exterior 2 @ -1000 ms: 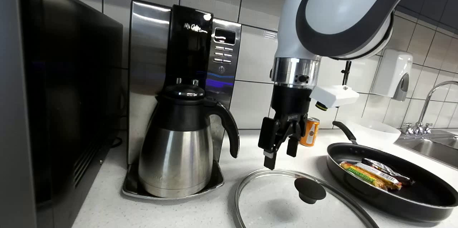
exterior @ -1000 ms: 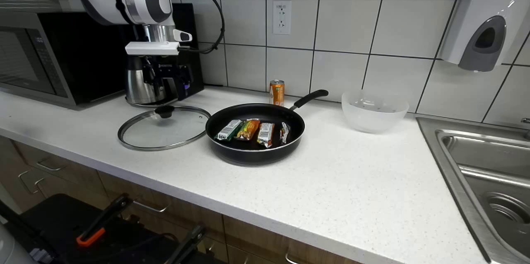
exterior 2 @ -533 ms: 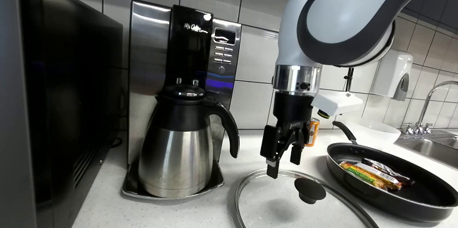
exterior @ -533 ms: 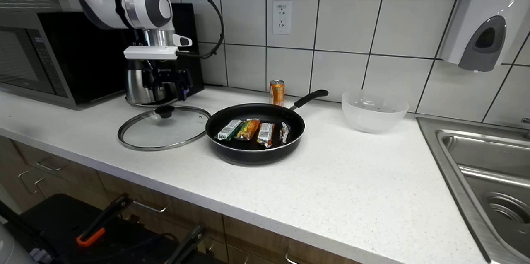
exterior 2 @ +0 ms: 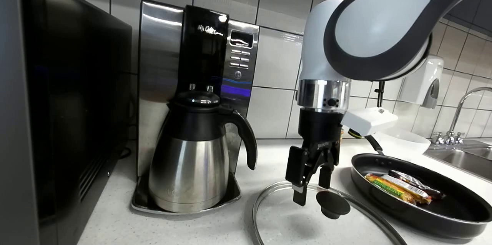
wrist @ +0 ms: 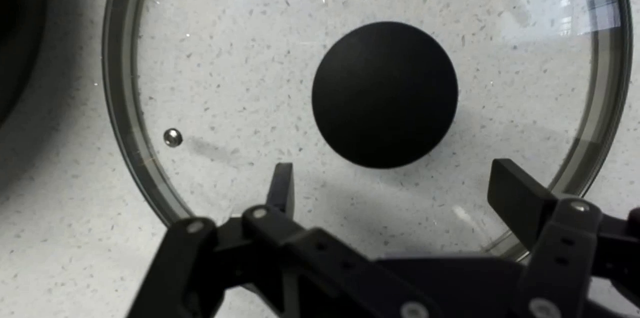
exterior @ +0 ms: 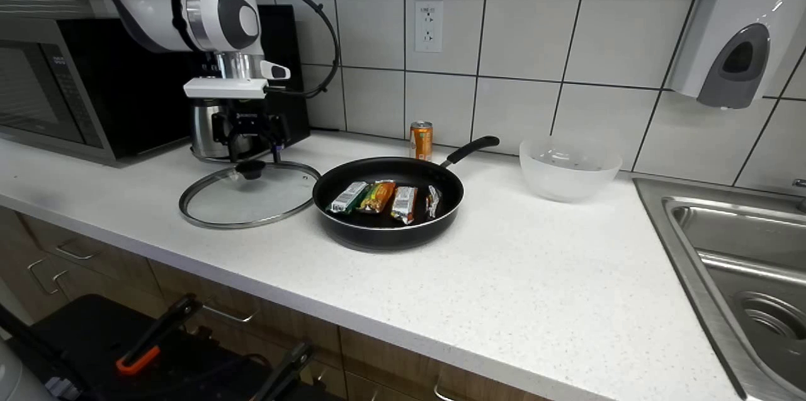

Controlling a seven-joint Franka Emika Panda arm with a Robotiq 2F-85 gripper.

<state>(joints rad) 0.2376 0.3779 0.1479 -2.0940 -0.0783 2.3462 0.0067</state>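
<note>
My gripper [exterior 2: 312, 194] is open and empty, pointing down just above a round glass lid [exterior 2: 284, 220]. The lid also shows in the wrist view [wrist: 225, 83], with a steel rim and a black round knob [wrist: 385, 94]. In the wrist view the two fingertips [wrist: 392, 168] stand wide apart, lower in the picture than the knob, on either side of its width, and nothing is between them. In an exterior view the fingers [exterior: 255, 154] appear just behind the knob [exterior: 250, 169]. The lid lies flat on the white counter [exterior: 516, 275], knob up.
A black frying pan [exterior: 390, 238] beside the lid holds several wrapped snack bars [exterior: 376, 197]. An orange can [exterior: 421, 140] and translucent bowl [exterior: 570, 174] stand behind. A coffee maker [exterior 2: 203, 52] with steel carafe [exterior 2: 188, 175], a microwave [exterior: 44, 92] and a sink [exterior: 743, 225] border the counter.
My gripper has moved down toward the lid and, in an exterior view, slightly right, closer to the knob. The fingers stay open. The lid, pan and other objects have not moved.
</note>
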